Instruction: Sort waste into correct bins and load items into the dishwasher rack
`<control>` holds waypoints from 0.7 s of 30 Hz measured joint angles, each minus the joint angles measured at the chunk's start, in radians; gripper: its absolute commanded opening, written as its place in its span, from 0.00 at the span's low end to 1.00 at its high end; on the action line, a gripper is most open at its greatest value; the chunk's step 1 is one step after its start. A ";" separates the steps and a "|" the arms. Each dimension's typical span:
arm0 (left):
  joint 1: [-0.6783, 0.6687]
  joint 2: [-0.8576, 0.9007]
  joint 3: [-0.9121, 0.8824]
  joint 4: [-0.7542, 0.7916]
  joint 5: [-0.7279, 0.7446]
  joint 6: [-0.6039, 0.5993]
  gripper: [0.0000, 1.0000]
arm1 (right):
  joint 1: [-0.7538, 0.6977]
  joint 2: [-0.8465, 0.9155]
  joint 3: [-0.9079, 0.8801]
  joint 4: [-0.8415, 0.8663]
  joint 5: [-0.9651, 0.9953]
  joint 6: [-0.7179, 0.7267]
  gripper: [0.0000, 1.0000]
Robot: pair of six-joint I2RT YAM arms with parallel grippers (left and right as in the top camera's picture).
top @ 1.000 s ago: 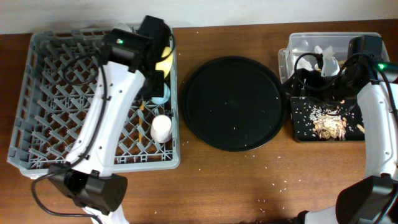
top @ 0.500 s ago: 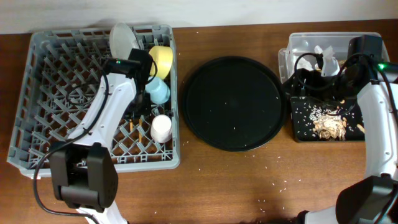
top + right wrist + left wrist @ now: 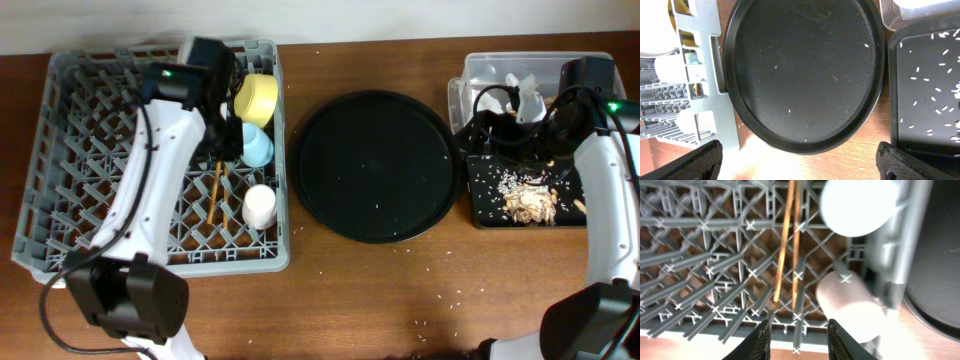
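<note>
The grey dishwasher rack (image 3: 90,150) holds the yellow bowl (image 3: 256,98), the light blue cup (image 3: 258,150), the pinkish-white cup (image 3: 260,206) and the wooden chopsticks (image 3: 215,195), which lie flat on the lattice. My left gripper (image 3: 226,140) hovers over the rack, open and empty. In the left wrist view the gripper (image 3: 800,341) is just past the ends of the chopsticks (image 3: 789,240), beside the pinkish-white cup (image 3: 850,305). My left arm hides the plate. My right gripper (image 3: 478,130) is open wide and empty by the bins.
The large round black tray (image 3: 375,165) lies mid-table with a few rice grains. The clear tub (image 3: 490,68) holds white napkins (image 3: 525,95). The black rectangular tray (image 3: 490,205) holds food scraps and rice (image 3: 528,200). Rice grains dot the front of the table.
My left gripper dipped to the rack floor, left the chopsticks lying there, then rose and drew back toward the rack's far side. The right arm has not moved.
</note>
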 measured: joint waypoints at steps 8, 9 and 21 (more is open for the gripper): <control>0.000 -0.177 0.106 -0.006 0.127 0.007 0.99 | 0.000 0.000 0.000 0.000 0.000 0.000 0.98; 0.000 -0.175 0.106 -0.003 0.128 0.007 0.99 | 0.000 0.000 0.000 0.000 0.000 0.000 0.99; 0.000 -0.175 0.106 0.001 0.135 0.007 0.99 | 0.082 -0.137 -0.001 0.004 0.059 -0.002 0.98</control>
